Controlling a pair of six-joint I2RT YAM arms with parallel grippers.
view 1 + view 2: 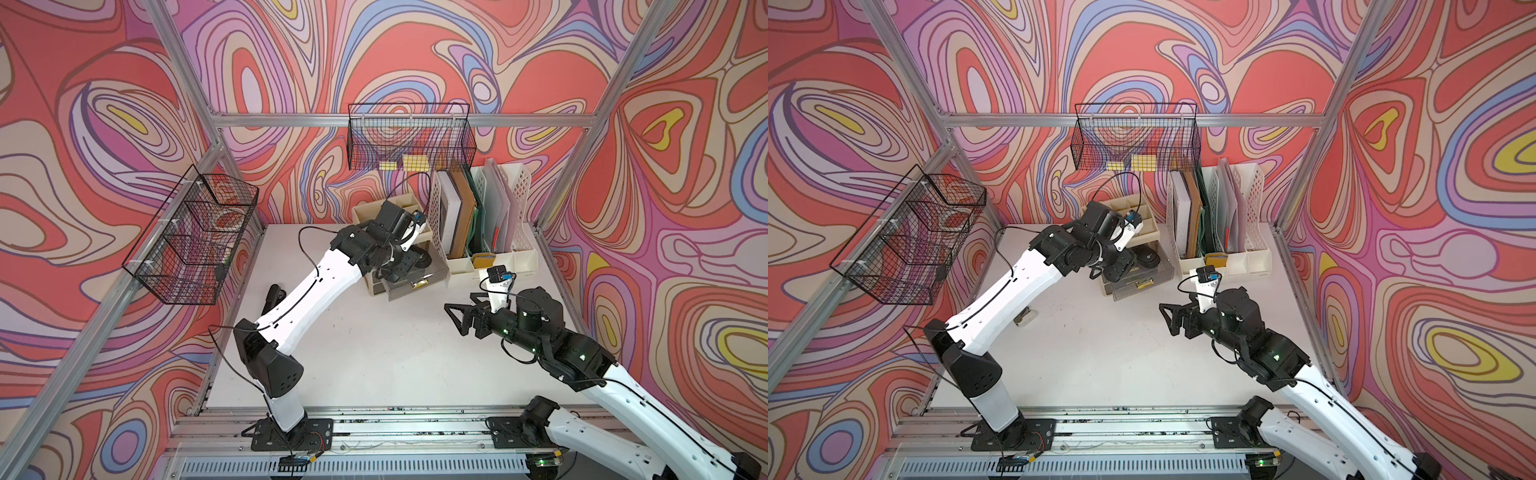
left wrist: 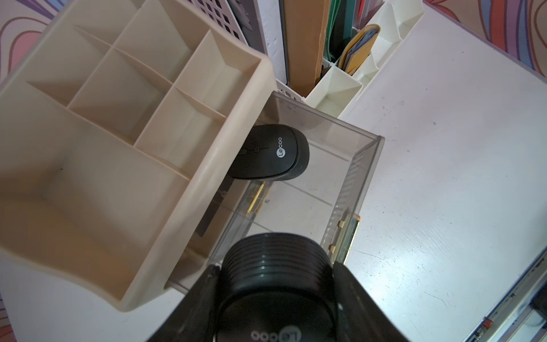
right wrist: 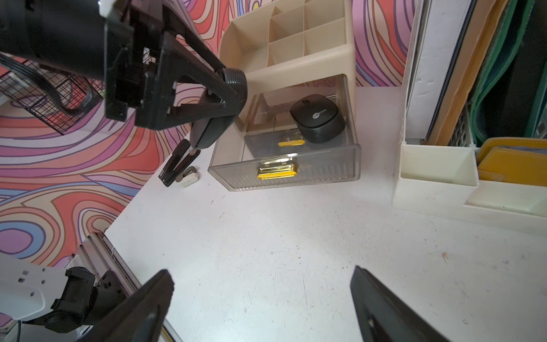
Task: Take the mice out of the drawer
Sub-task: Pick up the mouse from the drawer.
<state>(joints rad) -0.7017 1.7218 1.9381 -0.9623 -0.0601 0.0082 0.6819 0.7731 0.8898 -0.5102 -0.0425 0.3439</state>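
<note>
**One mouse pinched, one left in the drawer**

In both top views my left arm covers its own gripper. Only the drawer point(image 1: 415, 276) front shows there, with a dark bit of a mouse behind the wrist.

The wrist cameras give me more. In the left wrist view the left gripper point(image 2: 275, 268) pinches a mouse point(image 2: 275, 299) by its ribbed sides, with the logo facing the camera. The right wrist view shows that grip from the side. The mouse is up off the table, at the drawer's corner nearest the stapler point(image 3: 177, 161).

That view also shows the right gripper point(image 3: 262, 271). Its fingers are spread wide with nothing between them, over bare table point(image 3: 281, 237) in front of the drawer and well apart from it.

The drawer is pulled out of the cream organiser point(image 2: 118, 133). The second mouse point(image 3: 318, 118) lies flat inside it, towards the back on the side facing the rack point(image 3: 438, 174). In the left wrist view its nose sits under the organiser's edge. A second gold handle shows through the drawer's clear floor.

The organiser's top is a tray split into compartments. The rack holds upright folders and boards, with a yellow pouch point(image 3: 512, 165) in a front pocket. The back basket point(image 1: 411, 137) holds yellow notes point(image 1: 415, 161).

The stapler lies on the table beside a small remover point(image 3: 187, 177). Only the right wrist view shows the two together.
</note>
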